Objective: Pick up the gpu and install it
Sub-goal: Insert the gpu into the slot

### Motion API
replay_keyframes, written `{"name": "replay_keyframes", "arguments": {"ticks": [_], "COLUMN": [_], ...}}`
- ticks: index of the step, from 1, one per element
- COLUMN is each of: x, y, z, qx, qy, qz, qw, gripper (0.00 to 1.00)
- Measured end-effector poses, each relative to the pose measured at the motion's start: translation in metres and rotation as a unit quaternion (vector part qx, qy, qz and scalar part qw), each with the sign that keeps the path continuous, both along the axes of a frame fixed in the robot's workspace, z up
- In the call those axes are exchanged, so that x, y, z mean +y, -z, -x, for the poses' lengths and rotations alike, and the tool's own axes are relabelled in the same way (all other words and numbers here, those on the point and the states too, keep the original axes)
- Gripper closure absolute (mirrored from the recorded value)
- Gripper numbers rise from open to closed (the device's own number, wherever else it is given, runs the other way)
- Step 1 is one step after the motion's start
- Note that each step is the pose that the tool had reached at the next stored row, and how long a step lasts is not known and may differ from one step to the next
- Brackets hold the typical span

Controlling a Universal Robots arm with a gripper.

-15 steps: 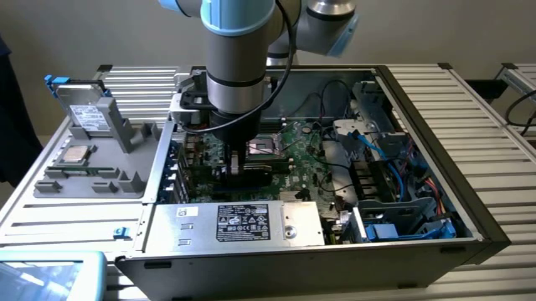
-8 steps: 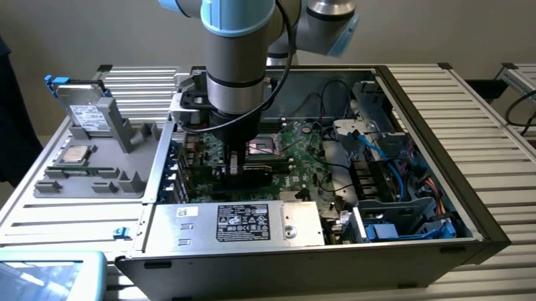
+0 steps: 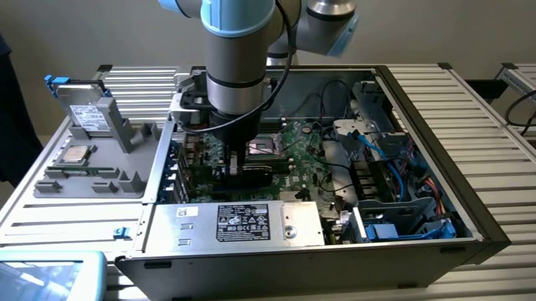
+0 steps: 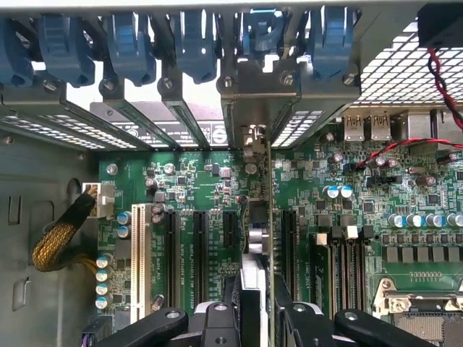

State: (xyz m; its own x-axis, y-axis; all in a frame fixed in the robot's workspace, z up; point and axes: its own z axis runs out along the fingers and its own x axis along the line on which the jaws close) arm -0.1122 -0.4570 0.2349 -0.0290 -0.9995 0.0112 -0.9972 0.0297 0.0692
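Between my two fingers stands the gpu (image 4: 259, 238), edge-on and upright, and my pincer (image 4: 257, 307) is partly closed on it, one black finger (image 4: 217, 322) against each face. Ahead of my pincer the card's silvery end bracket (image 4: 264, 90) stands against the row of rear slot openings, under one of the blue latches (image 4: 262, 32). Below my pincer spreads the green motherboard (image 4: 202, 210), and the card's lower edge is down among the long black expansion slots (image 4: 200, 246); whether it is fully seated I cannot tell. Beside the card, on one side, lie more black slots and a white slot (image 4: 137, 271), and further off a braided yellow cable (image 4: 54, 242) runs to a white plug. On the other side of the card I see memory slots (image 4: 340, 267) and the processor socket (image 4: 427, 311).

From the exterior view, my arm (image 3: 238, 69) reaches straight down into the open computer case (image 3: 435, 188), with my pincer (image 3: 235, 166) low over the board. Outside the case, off to that view's left, a grey tray (image 3: 125, 169) holds a hard drive (image 3: 88, 113) standing upright.
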Motion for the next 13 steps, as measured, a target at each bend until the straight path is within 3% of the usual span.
{"name": "replay_keyframes", "arguments": {"ticks": [13], "x": [-0.0002], "y": [0.0015], "z": [0.0013], "qx": [0.0008], "qy": [0.000], "qz": [-0.0001], "qw": [1.0000], "gripper": [0.71]}}
